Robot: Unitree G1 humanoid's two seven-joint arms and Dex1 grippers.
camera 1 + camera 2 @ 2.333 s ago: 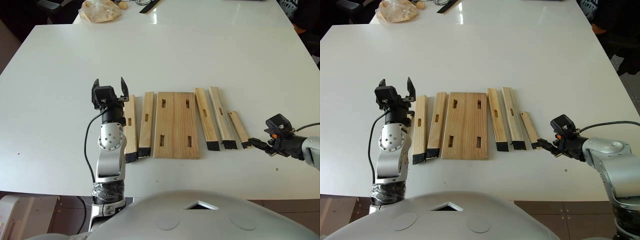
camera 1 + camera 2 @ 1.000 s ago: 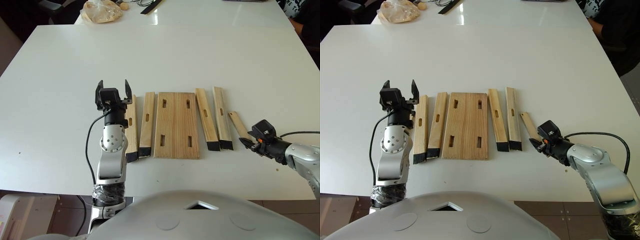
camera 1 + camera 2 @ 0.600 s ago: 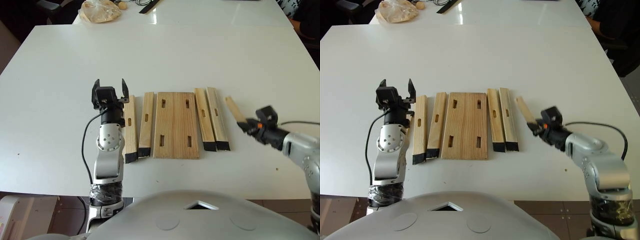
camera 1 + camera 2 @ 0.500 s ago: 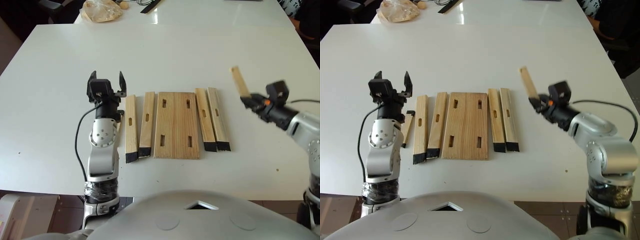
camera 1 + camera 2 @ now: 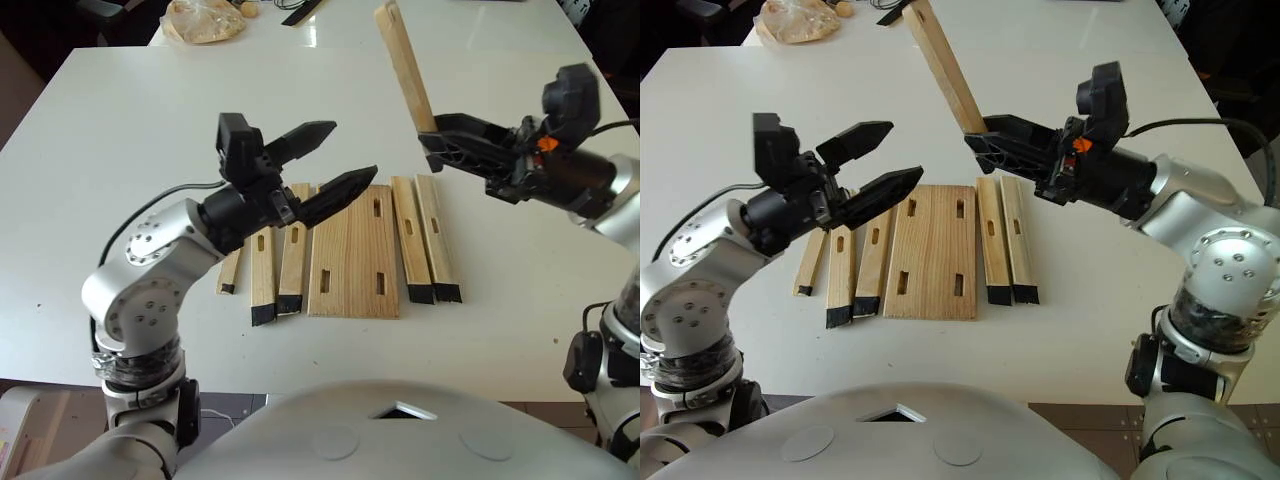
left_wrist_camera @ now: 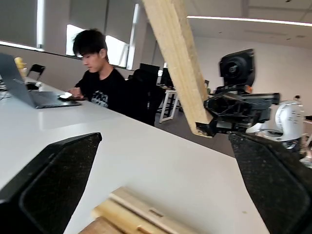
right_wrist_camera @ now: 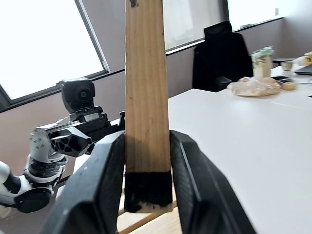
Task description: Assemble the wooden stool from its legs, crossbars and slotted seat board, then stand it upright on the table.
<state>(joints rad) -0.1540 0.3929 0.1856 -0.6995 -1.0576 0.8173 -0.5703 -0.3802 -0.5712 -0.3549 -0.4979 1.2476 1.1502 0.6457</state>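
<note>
My right gripper (image 5: 430,140) is shut on the black-tipped end of a short wooden crossbar (image 5: 404,60), held upright high above the table. In the right wrist view the crossbar (image 7: 145,97) stands between both fingers (image 7: 100,190). My left gripper (image 5: 352,150) hovers open above the left legs, pointing at the crossbar (image 6: 178,63). The slotted seat board (image 5: 350,250) lies flat mid-table. Two slotted legs (image 5: 262,275) lie to its left and two legs (image 5: 425,245) to its right. Another short crossbar (image 5: 230,272) lies at the far left of the row.
A crumpled bag (image 5: 200,20) and a dark object (image 5: 300,10) lie at the table's far edge. The white table (image 5: 120,130) has bare room left, right and behind the row of parts. Its front edge runs just below the parts.
My right arm has lifted the crossbar higher and swung it toward the middle. My left arm rose off the table and turned right, toward the crossbar.
</note>
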